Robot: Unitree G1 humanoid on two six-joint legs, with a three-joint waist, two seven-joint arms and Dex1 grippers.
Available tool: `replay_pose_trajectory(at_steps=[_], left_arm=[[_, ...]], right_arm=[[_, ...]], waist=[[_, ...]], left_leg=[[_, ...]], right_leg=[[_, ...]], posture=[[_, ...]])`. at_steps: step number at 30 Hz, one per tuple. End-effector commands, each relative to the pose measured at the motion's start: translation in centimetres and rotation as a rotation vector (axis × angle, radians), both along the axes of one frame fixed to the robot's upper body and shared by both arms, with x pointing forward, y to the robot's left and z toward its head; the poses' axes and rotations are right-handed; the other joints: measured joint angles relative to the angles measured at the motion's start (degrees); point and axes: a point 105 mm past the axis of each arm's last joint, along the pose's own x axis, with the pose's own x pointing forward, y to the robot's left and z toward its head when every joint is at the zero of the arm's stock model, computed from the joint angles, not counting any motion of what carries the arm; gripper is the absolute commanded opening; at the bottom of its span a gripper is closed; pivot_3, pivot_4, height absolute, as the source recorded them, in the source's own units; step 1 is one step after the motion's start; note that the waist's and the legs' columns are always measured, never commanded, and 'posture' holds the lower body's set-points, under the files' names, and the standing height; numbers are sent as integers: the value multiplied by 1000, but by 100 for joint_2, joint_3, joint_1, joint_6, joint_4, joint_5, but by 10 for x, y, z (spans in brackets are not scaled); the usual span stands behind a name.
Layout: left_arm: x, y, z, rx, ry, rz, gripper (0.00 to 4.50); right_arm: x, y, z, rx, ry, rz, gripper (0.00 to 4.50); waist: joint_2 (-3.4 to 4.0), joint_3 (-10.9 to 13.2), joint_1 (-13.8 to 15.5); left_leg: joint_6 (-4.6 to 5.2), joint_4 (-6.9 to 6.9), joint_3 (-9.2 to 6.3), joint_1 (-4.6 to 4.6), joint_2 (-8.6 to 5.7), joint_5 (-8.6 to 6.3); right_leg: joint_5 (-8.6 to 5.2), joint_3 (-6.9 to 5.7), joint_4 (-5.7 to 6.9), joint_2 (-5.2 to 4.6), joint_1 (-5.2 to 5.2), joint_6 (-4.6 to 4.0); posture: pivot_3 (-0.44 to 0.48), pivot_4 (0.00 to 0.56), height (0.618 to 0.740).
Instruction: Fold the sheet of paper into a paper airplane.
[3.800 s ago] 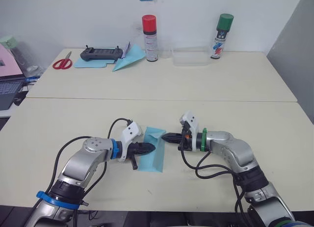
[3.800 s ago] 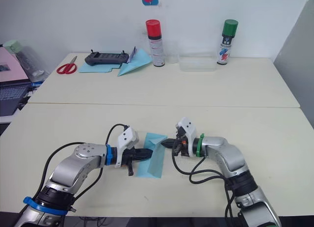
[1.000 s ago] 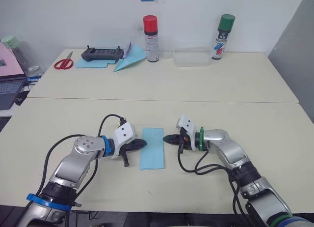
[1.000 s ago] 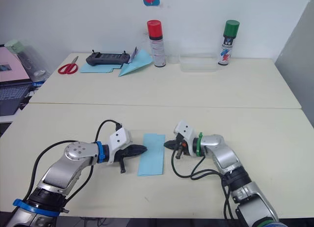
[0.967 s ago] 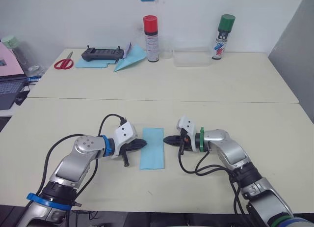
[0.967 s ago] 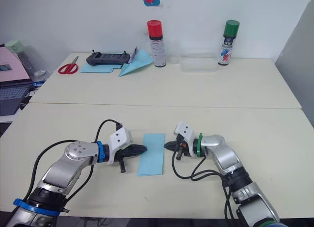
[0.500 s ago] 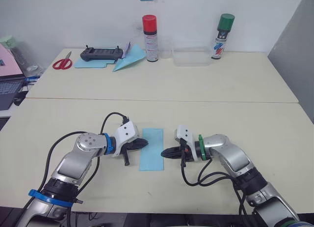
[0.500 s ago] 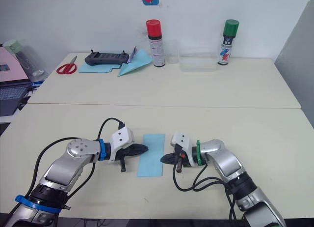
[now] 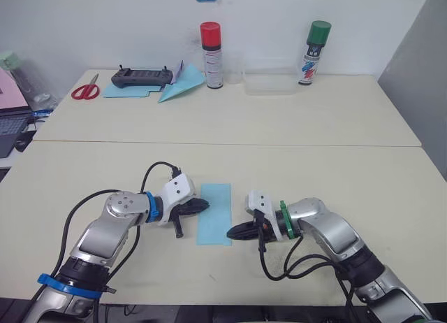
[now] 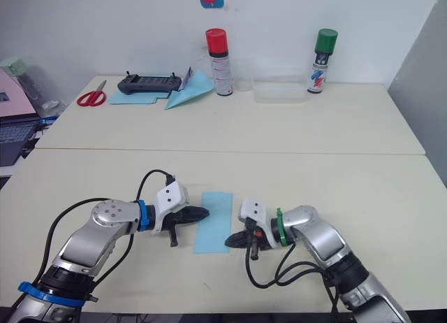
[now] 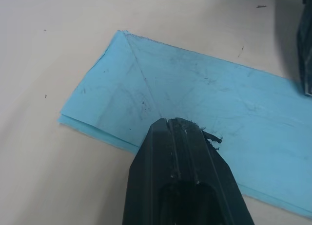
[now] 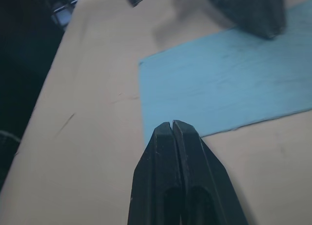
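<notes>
The sheet of paper (image 9: 214, 213) lies flat on the near table as a long light-blue strip, doubled over, with faint creases (image 11: 204, 88). My left gripper (image 9: 204, 205) is shut, and its tip rests on the strip's left edge near the middle. My right gripper (image 9: 230, 233) is also shut, with its tip low at the strip's near right corner (image 12: 171, 123). Neither gripper holds anything. The paper airplane is on the far table.
On the far table stand a red-capped spray can (image 9: 211, 45), a green-capped can (image 9: 310, 52) and a clear plastic box (image 9: 269, 80). To the left lie a black controller (image 9: 142, 76) on a flat blue sheet (image 9: 126, 92), a neat blue dart plane (image 9: 180, 83) and red scissors (image 9: 84, 91).
The strip, lifted and part-open 3.8 s ago, now lies flat. Over the last second my right gripper slid along its right edge to the near corner. The left gripper has barely moved.
</notes>
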Motion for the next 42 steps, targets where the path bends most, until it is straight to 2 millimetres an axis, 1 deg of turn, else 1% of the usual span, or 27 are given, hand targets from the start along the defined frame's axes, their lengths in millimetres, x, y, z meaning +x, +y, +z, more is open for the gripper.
replay_pose_trajectory(at_steps=[1,4,7,9,10,11,12,13,14,16,20,24,26,27,30,35,39,40,42], left_arm=[[-7,3,-15,32,66,1,0],[-8,2,-15,30,68,-2,0],[-7,2,-15,27,66,0,0],[-7,1,-15,19,63,6,0],[-7,2,-15,17,58,5,0],[-7,2,-15,16,54,5,0],[-7,2,-15,15,51,4,0],[-6,2,-15,15,47,2,0],[-6,1,-15,16,42,-1,0],[-4,-2,-16,11,37,-9,0],[0,-7,-14,-2,21,-11,0],[1,-8,-14,-4,16,-11,0],[2,-8,-14,-7,8,-7,0],[2,-9,-13,-9,5,-4,0],[5,-10,-6,-41,-10,23,0],[9,-4,16,-125,-32,93,0],[9,8,35,-191,-40,148,0],[9,10,37,-196,-42,155,0],[5,22,38,-210,-22,193,0]], right_arm=[[-36,-8,-27,-79,196,98,31],[-42,-14,-24,-86,227,126,31],[-37,-21,-16,-79,219,113,31],[-17,-25,0,-41,159,36,31],[0,-27,24,13,98,-22,31],[9,-28,41,52,57,-58,31],[13,-28,55,85,28,-77,31],[16,-26,63,111,8,-98,31],[20,-22,65,132,-9,-130,31],[30,-11,64,157,-36,-206,31],[38,5,39,107,-74,-272,31],[41,6,18,23,-121,-279,31],[43,5,6,-29,-142,-278,31],[44,5,3,-37,-144,-286,31],[45,7,-2,-45,-146,-282,31],[48,6,-7,-61,-154,-271,31],[53,4,-7,-62,-161,-276,31],[53,4,-8,-63,-163,-276,31],[53,3,-9,-62,-155,-273,31]], waist=[[-3,-2,1],[-8,-6,4],[-9,-6,7],[-9,-6,10],[-7,-2,10],[-2,8,10],[1,11,14],[3,13,17],[3,13,22],[2,12,20],[14,18,64],[13,18,109],[15,16,109],[15,15,109],[16,15,99],[16,15,33],[15,16,-3],[15,16,-4],[15,16,-7]], left_leg=[[-1,0,-1,0,0,-1],[-6,0,-3,0,0,-4],[-12,0,-4,0,0,-8],[-13,0,-5,-1,0,-9],[-14,0,-7,-1,0,-10],[-14,1,-7,-1,-1,-10],[-14,2,-6,-5,-2,-9],[-14,5,-4,-13,-4,-9],[-14,6,-5,-17,-5,-9],[-14,4,-10,-16,-2,-9],[-14,2,-15,-25,-4,-9],[-14,30,-13,-77,-14,-8],[-13,31,-10,-75,-14,-8],[-13,31,-12,-69,-12,-8],[-12,30,-13,-49,-8,-6],[-3,30,-13,-37,-4,1],[-3,30,-15,-39,-2,2],[-3,30,-15,-39,-2,2],[-3,29,-15,-39,-2,2]], right_leg=[[-1,-1,-1,0,0,1],[-5,-4,-2,0,2,2],[-10,-6,-5,-1,4,-2],[-12,-7,-5,-1,5,-1],[-12,-9,-5,-1,6,-1],[-12,-8,-5,-2,6,-1],[-11,-6,-3,-3,2,0],[-9,-4,1,-5,-6,2],[-8,-4,3,-6,-10,4],[-8,-10,4,-2,-10,3],[-12,-15,7,-2,-14,-2],[0,-12,4,-11,-49,16],[1,-9,6,-11,-51,17],[1,-11,10,-9,-48,16],[-1,-11,29,-5,-40,13],[0,-10,35,-1,-34,13],[2,-12,38,0,-36,13],[2,-12,39,0,-36,12],[2,-12,39,0,-36,12]], posture=[[0,150,740],[0,150,740],[0,150,740],[0,150,740],[0,150,740],[0,150,740],[0,150,740],[0,150,740],[0,150,740],[0,150,740],[0,150,740],[0,150,740],[0,150,740],[0,150,740],[0,150,740],[0,150,740],[0,150,740],[0,150,740],[0,150,740]])
